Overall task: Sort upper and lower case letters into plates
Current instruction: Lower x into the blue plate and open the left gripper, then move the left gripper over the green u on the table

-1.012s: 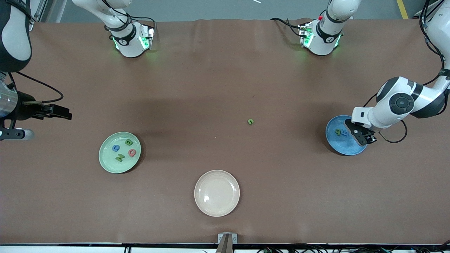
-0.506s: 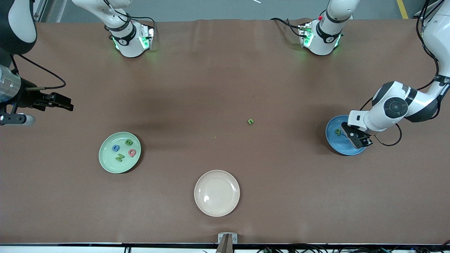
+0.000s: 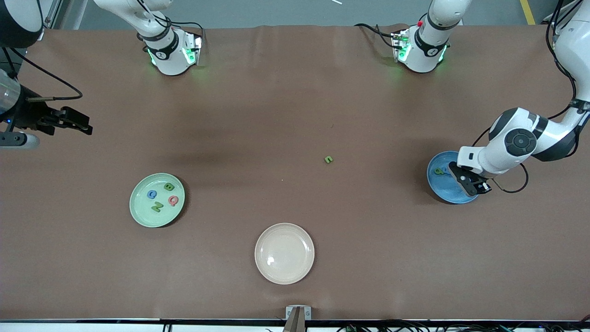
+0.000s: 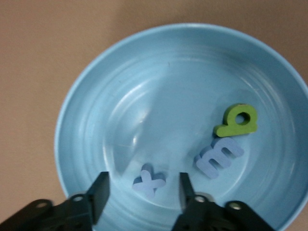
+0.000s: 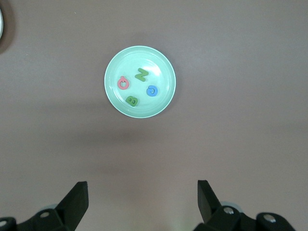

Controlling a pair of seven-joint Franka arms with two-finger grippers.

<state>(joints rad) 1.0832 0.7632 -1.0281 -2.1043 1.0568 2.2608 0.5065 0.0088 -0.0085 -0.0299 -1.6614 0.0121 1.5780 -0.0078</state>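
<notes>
From across the table, the left gripper [image 3: 474, 183] hangs low over the sky blue plate [image 3: 442, 191] at the left arm's end, and a green letter [image 3: 439, 171] shows in the uncovered part of that plate. The right gripper [image 3: 80, 124] waits in the air over bare table at the right arm's end. The mint green plate [image 3: 138, 212] holds 4 letters: a blue C [image 3: 151, 194], a green B [image 3: 168, 186], a green Z [image 3: 157, 206] and a red-pink Q [image 3: 173, 200]. A lone green letter n [image 3: 328, 159] lies on the table between the 2 plates, and a cream plate [image 3: 284, 272] sits nearest the camera. In the left wrist view, the fingers [image 4: 100, 192] stand apart with nothing between them, just above a pale blue x [image 4: 148, 180] lying in the plate beside a blue m [image 4: 219, 156] and a green q [image 4: 237, 121]. In the right wrist view, that gripper's fingers [image 5: 77, 199] are spread wide, gripping nothing, high above bare table, off to the side of the mint plate [image 5: 115, 103].
</notes>
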